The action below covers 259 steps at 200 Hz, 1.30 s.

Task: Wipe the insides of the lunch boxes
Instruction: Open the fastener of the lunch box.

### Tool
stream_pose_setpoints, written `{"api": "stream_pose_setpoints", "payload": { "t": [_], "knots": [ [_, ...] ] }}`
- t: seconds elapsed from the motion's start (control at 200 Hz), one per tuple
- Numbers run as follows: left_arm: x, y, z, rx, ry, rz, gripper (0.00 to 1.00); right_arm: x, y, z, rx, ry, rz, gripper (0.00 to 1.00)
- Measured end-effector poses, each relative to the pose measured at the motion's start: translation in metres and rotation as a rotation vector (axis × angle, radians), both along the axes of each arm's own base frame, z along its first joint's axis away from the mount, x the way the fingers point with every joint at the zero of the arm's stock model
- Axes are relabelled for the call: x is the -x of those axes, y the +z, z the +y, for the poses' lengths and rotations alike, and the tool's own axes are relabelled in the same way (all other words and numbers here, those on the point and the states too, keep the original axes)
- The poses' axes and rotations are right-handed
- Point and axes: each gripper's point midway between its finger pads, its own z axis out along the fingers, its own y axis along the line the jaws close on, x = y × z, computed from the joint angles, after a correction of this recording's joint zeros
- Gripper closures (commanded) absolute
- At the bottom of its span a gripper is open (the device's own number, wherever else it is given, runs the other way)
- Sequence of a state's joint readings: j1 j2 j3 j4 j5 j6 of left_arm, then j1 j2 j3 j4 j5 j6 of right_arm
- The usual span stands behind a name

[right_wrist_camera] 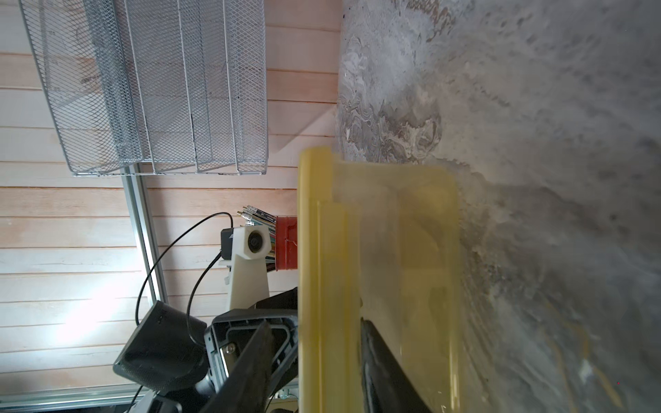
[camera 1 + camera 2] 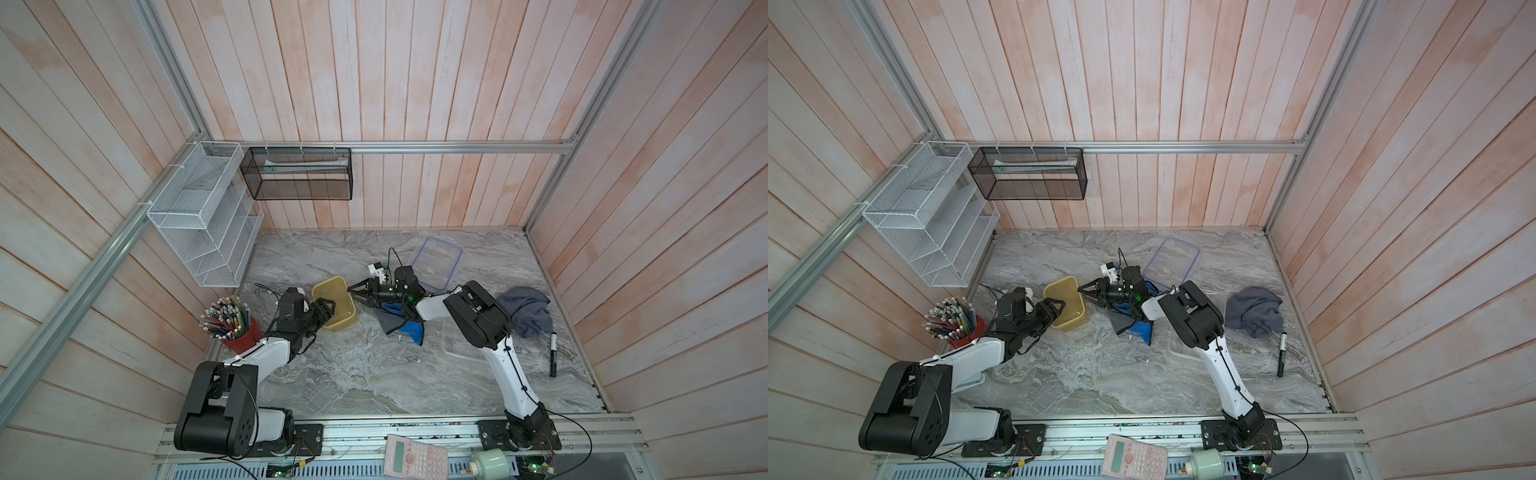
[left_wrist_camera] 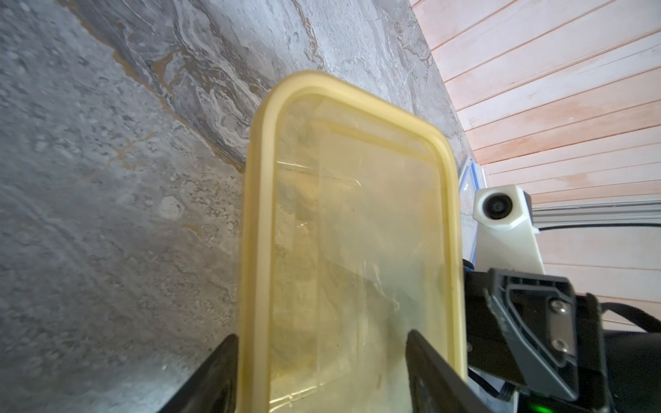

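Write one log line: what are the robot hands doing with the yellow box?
yellow box: open | left gripper: open, astride its wall | right gripper: at its rim, grip unclear | blue cloth: not held

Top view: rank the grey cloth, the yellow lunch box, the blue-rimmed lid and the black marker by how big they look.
1. blue-rimmed lid and grey cloth: they look too alike to rank
2. yellow lunch box, slightly smaller
3. black marker, clearly smallest

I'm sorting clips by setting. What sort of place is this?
Probably a robot test booth dressed as a desk nook: marble-look tabletop, wire mesh organiser on the plank wall, red cup of pencils.
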<state>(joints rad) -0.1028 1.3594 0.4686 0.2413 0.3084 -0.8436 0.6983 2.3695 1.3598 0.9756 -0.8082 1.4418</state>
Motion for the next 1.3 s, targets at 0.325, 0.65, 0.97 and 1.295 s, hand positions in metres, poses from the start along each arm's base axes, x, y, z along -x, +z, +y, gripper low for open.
{"api": "stream_pose_setpoints", "payload": {
  "t": [0.325,0.65,0.97,1.295],
  "knots": [
    [-0.006,0.003,0.006,-0.003,0.035,-0.016,0.29,-0.002,0.004,0.0,-0.016,-0.016,0.0,0.83],
    [-0.015,-0.001,0.01,-0.04,0.048,0.014,0.29,-0.004,0.0,-0.001,-0.001,-0.021,-0.018,0.62],
    [-0.014,-0.001,0.004,0.007,0.025,-0.016,0.29,0.0,-0.001,0.001,0.003,-0.016,0.013,0.71],
    [-0.018,0.003,0.004,0.049,0.037,-0.052,0.29,-0.002,0.009,0.002,-0.038,-0.026,0.031,0.81]
  ]
}}
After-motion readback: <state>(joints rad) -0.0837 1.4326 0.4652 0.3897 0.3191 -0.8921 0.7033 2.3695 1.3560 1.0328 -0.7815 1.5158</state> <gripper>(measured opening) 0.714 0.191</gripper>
